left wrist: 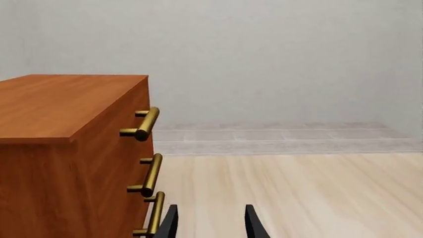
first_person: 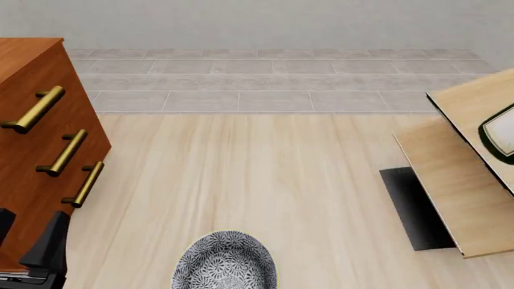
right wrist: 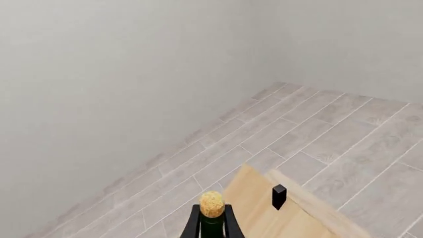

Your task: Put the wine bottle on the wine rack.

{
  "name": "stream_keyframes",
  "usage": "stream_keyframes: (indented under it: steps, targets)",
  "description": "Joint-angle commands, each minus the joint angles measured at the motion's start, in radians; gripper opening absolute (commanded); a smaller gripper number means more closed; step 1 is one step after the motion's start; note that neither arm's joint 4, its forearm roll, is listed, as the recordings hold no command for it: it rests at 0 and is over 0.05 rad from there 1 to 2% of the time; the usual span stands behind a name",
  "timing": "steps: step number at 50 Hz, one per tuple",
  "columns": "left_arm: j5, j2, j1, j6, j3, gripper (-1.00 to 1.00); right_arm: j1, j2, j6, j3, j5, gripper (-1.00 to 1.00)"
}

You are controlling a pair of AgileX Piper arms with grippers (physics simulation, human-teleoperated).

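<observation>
The wine bottle shows in the right wrist view as a tan cork top (right wrist: pixel 212 204) on a dark green neck. My right gripper (right wrist: pixel 212 224) has a black finger (right wrist: pixel 191 225) close on each side of the neck and looks shut on it. In the front view only the bottle's white label with its dark green edge (first_person: pixel 502 129) shows, at the far right over the wine rack (first_person: pixel 454 180); the right gripper itself is out of that view. The rack's tan slanted panels stand on a black base plate (first_person: pixel 413 208). My left gripper (left wrist: pixel 211 223) is open and empty beside the cabinet.
A reddish-brown cabinet (first_person: pixel 32 78) with brass handles (first_person: pixel 66 153) stands at the left, close to my left gripper (first_person: pixel 30 227). A grey patterned bowl (first_person: pixel 225 262) sits at the near edge in the middle. Grey floor tiles lie beyond the table.
</observation>
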State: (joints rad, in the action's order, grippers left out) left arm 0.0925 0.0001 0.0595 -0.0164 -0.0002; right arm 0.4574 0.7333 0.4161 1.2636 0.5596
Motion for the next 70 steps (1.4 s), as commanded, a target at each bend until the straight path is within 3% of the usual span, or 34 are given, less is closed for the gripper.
stream_keyframes:
  steps: [1,33,70]
  targets:
    - [-0.002,0.0,0.0,0.001,0.0,1.0,0.048,0.016,-0.003,-0.012,-0.02,-1.0]
    - [-0.008,0.0,-0.009,0.001,0.0,1.0,0.096,0.053,-0.025,-0.083,-0.075,-1.0]
    - [-0.013,0.0,-0.014,0.01,0.0,1.0,0.154,0.133,-0.031,-0.221,-0.22,-1.0]
